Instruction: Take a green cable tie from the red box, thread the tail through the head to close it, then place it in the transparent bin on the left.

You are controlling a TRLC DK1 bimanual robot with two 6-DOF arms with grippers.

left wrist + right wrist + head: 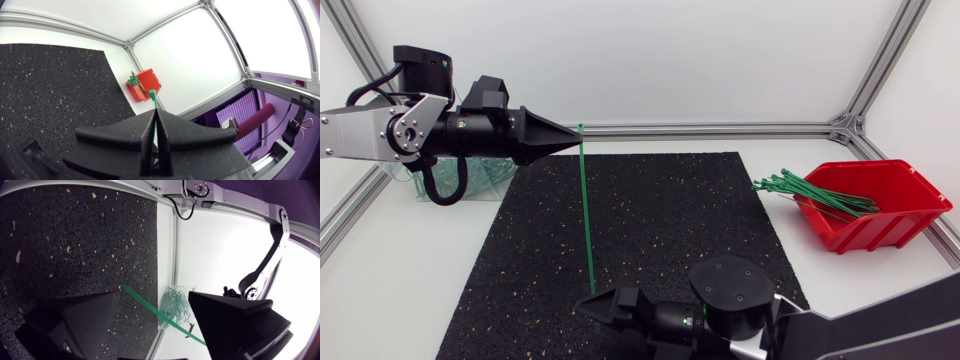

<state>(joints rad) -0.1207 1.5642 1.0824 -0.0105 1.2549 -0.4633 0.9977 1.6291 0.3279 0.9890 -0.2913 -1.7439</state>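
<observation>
The white worktop (410,290) is bounded at the back and sides by aluminium rails (720,128). A black speckled mat (660,220) covers its middle and leaves white strips on either side.

The left arm (380,130) comes in over the back left corner, and the right arm (860,330) lies along the near edge. The red box (890,215) sits on the right strip close to the side rail, with a bundle of green ties (805,190) spilling over its inner rim. The transparent bin (485,178) stands at the mat's back left corner, partly hidden under the left arm.

One green cable tie (586,210) runs straight across the mat between the two grippers. The left gripper (572,137) has its fingers (120,140) pressed together on the tie's far end, which pokes out just past the tips. The right gripper (592,303) has its fingers (90,320) spread wide, and the tie's near end crosses the gap between them.
</observation>
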